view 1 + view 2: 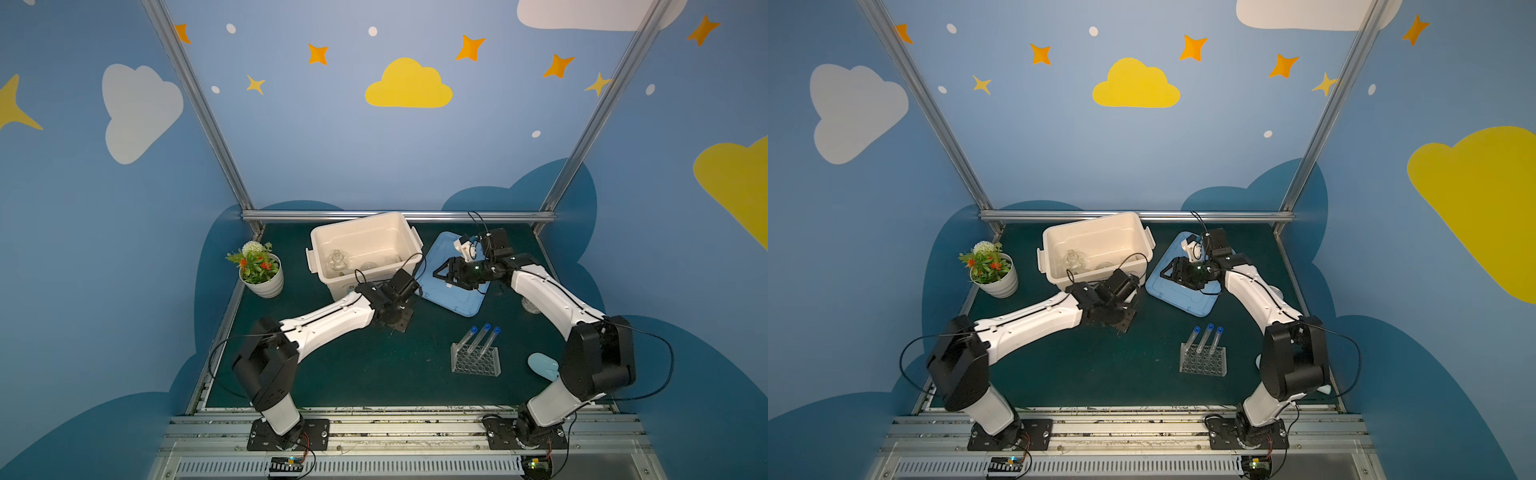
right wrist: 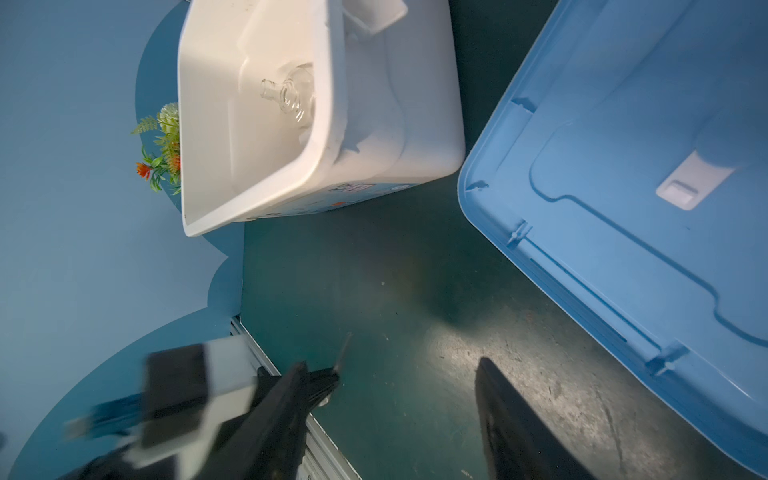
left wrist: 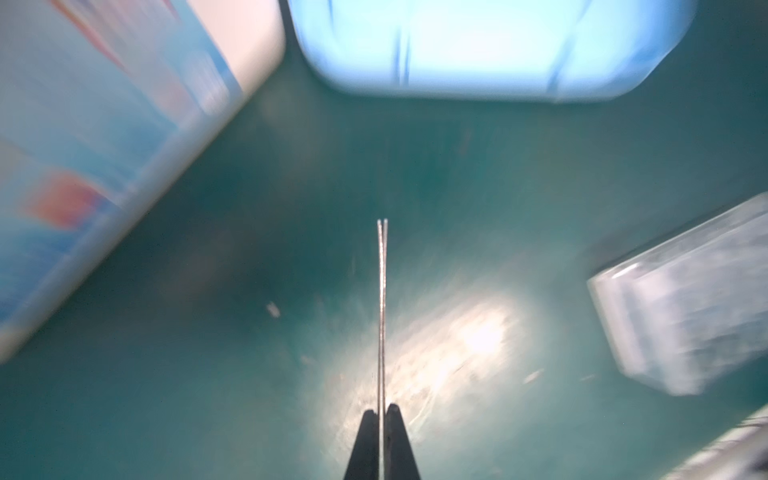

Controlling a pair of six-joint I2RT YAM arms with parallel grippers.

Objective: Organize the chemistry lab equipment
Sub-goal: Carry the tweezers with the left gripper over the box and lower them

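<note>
My left gripper [image 3: 382, 409] is shut on the thin metal tweezers [image 3: 382, 311], which stick out straight ahead above the green mat. In both top views this gripper [image 1: 397, 326] [image 1: 1121, 326] hangs just in front of the white bin [image 1: 365, 220]. The round glass flask [image 1: 336, 259] [image 2: 291, 93] lies inside that bin. My right gripper [image 1: 440, 274] [image 2: 392, 363] is open and empty, over the near-left edge of the blue lid [image 1: 457, 299]. Three blue-capped test tubes [image 1: 482, 338] lean in the clear holed rack [image 1: 476, 359] at centre right.
A white potted plant [image 1: 259, 270] stands at the left rear. A pale blue scoop [image 1: 542, 365] lies beside the right arm's base. A small clear item [image 1: 530, 305] is half hidden behind the right arm. Metal frame rails border the mat.
</note>
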